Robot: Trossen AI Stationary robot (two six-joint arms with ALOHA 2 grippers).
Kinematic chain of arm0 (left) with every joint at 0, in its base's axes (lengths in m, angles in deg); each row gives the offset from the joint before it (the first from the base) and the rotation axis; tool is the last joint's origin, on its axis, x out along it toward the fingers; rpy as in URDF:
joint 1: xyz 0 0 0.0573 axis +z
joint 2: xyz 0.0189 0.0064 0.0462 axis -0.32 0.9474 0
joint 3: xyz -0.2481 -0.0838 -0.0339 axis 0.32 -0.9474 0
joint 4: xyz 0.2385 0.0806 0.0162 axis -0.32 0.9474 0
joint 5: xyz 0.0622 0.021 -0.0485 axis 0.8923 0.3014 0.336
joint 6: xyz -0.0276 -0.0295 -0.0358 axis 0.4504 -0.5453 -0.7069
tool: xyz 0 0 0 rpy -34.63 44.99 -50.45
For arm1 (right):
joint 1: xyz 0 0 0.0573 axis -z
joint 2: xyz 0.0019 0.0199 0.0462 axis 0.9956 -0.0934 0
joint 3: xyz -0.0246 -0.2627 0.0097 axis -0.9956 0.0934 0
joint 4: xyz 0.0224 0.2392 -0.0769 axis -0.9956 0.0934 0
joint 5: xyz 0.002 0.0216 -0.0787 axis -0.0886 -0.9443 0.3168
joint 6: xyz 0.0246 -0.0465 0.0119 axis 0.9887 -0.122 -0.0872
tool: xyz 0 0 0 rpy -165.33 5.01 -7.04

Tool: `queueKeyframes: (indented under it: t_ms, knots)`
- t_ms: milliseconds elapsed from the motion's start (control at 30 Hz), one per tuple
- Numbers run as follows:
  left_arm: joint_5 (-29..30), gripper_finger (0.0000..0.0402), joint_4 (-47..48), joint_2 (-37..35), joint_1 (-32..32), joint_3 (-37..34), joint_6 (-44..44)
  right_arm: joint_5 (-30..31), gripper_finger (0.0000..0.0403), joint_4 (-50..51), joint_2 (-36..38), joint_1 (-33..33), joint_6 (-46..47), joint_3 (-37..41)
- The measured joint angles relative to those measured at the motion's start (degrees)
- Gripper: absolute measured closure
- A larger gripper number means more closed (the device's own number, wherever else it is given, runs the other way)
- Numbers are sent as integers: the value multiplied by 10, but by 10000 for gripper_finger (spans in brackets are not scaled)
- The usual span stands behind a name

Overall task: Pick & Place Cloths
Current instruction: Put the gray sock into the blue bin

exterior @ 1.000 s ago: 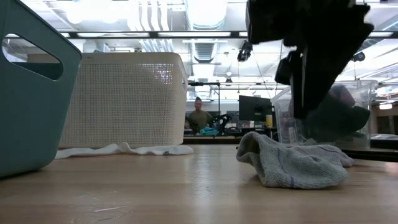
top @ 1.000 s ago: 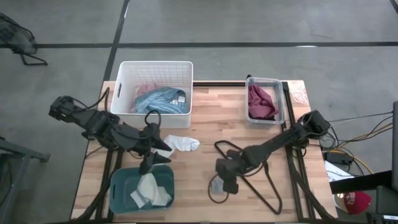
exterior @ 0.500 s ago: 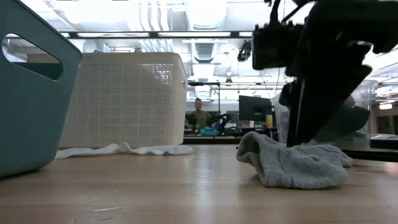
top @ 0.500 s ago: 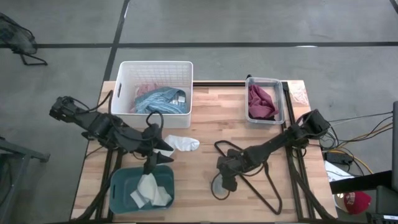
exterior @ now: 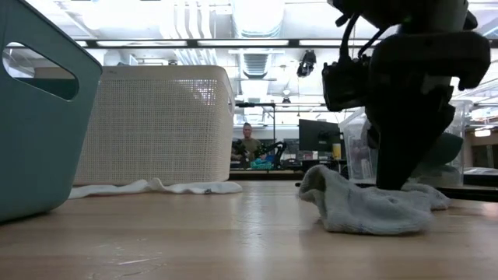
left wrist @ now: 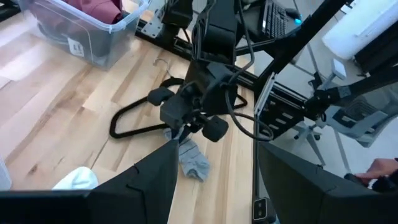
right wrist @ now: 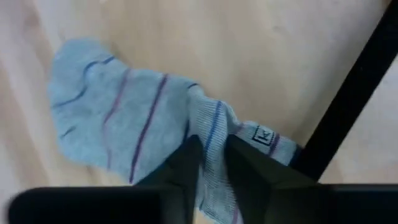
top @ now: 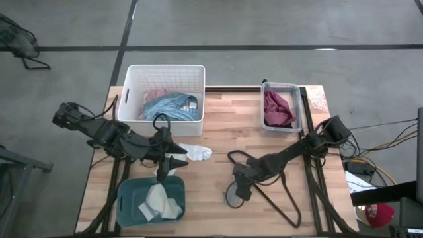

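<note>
soft, light grey striped sock (right wrist: 149, 124) on the worktop (top: 218, 139), pinched at a raised middle fold by the right tool (right wrist: 208, 163), likely to hang limp.

- A robotics lab or open workshop — grey concrete floor (top: 264, 23) around the wooden counter (top: 225, 132)
- Strip ceiling lights (exterior: 257, 43), monitor (exterior: 315, 136) and a seated person (exterior: 249, 145) behind

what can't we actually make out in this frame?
- High view: right gripper covers most of the grey sock; the grip is clearest in the right wrist view.
- Low view: teal bin is cut by the edge, contents hidden.
- Left gripper: whether it touches the white cloth.
- White basket: lower cloths buried.
</note>
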Motion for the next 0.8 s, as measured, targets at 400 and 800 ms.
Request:
queueKeyframes:
  t_ms: [400,800]
  knots:
    - [16,177,0,0,1,0,0,-2,390,28,0,35,-67,-96]
    - [15,177,10,0,1,0,3,8,392,111,1,72,-169,-229]
